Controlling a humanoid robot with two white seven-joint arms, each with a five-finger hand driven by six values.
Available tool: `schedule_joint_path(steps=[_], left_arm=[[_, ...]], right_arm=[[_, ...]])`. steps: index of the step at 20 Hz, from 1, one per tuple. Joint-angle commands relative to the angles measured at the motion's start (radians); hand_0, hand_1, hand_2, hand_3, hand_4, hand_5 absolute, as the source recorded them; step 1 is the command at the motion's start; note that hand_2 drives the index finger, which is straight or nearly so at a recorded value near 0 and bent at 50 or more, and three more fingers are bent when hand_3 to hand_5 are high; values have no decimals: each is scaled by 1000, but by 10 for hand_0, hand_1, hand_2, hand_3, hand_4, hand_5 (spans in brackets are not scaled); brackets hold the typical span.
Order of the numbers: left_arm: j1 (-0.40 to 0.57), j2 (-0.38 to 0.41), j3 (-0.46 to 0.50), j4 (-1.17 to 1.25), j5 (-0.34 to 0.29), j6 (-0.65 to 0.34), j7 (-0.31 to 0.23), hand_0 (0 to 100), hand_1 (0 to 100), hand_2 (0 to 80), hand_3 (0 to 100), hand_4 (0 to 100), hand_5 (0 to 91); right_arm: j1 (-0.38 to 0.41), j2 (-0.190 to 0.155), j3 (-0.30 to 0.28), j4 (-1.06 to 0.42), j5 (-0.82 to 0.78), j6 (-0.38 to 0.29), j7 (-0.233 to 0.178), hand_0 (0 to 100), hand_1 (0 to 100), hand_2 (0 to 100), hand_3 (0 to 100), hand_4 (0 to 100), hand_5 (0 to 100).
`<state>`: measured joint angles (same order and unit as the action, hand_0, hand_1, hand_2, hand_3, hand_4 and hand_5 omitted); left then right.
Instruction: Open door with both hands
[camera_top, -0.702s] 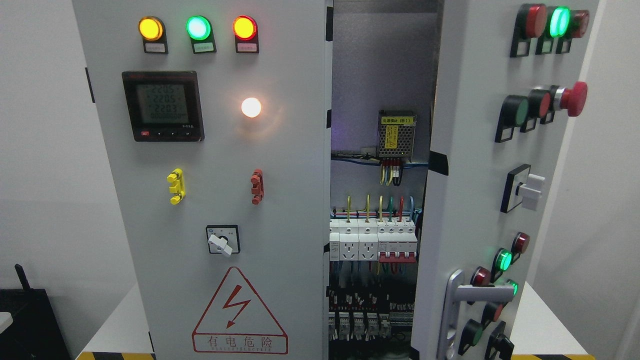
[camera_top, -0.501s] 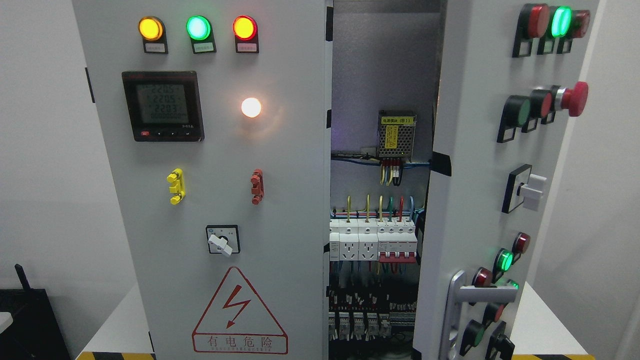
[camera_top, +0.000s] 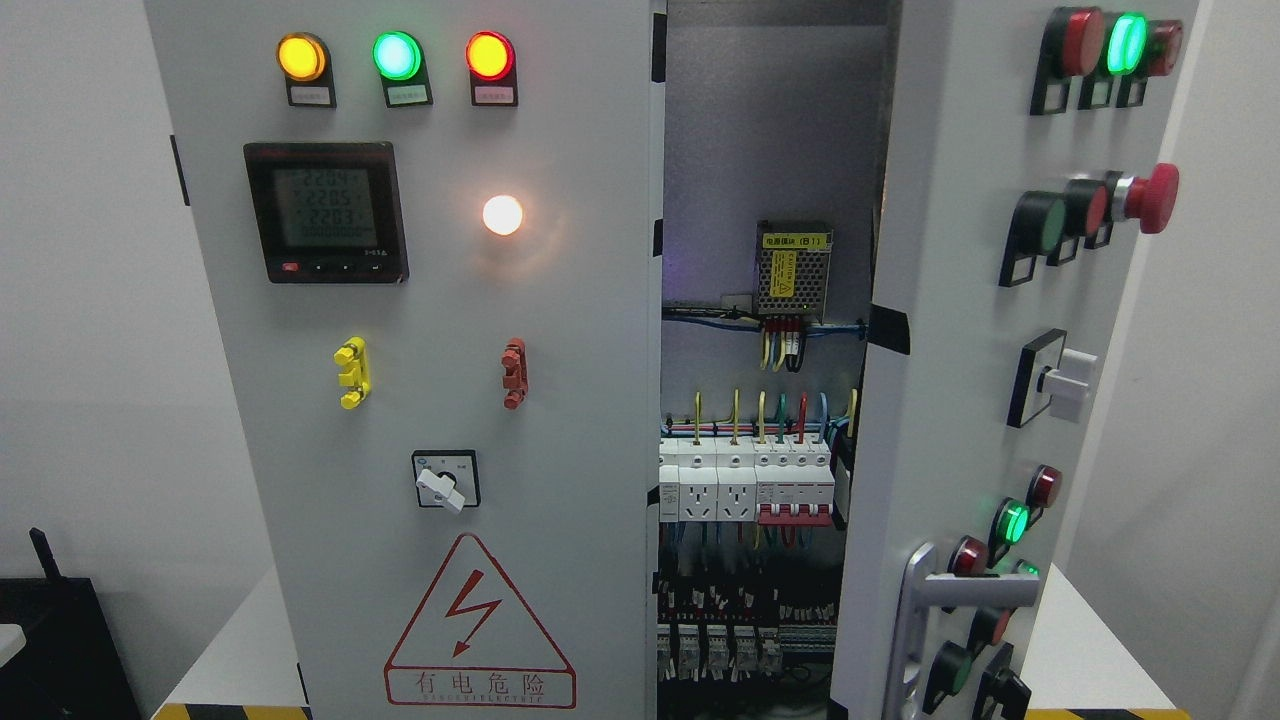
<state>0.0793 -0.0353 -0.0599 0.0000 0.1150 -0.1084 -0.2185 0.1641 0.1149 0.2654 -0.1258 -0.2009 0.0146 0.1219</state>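
A grey electrical cabinet fills the head view. Its right door (camera_top: 950, 400) stands swung outward, hinged at the right, carrying several lamps and push buttons, a red mushroom button (camera_top: 1150, 198) and a silver lever handle (camera_top: 950, 600) near the bottom. The left door (camera_top: 420, 380) is flush and closed, with four lit lamps, a digital meter (camera_top: 326, 211), a rotary switch (camera_top: 445, 480) and a red hazard triangle. Between the doors the interior (camera_top: 760, 420) shows a power supply, wiring and breakers. No robot hand or arm is visible.
The cabinet stands on a white table (camera_top: 235, 650) with yellow-black striped tape along the front edge. A black object (camera_top: 60, 640) sits at the lower left. Plain grey walls lie on both sides.
The right door has swung slightly further open, its inner edge and handle shifting right, revealing a little more of the wiring inside.
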Motion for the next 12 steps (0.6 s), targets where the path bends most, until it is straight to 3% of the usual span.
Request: schedule_joint_path(steps=[1,7,10,12], left_arm=[[0,0,0,-5,0,0,1,120,389,0,0,0,0],[39,12,-14,-47,3,0,-2,120,389,0,0,0,0],[228,105,37,-483,40,-34,-12,120,389,0,0,0,0],[408,156,141,-845,176,-36,-16,120,389,0,0,0,0]], right_arm=[[0,0,0,0,0,-1,-1,120,389,0,0,0,0],[0,-1,0,0,0,1,-1,120,389,0,0,0,0],[0,-1,0,0,0,1,1,120,389,0,0,0,0],[0,-1,0,0,0,-1,-1,120,389,0,0,0,0]])
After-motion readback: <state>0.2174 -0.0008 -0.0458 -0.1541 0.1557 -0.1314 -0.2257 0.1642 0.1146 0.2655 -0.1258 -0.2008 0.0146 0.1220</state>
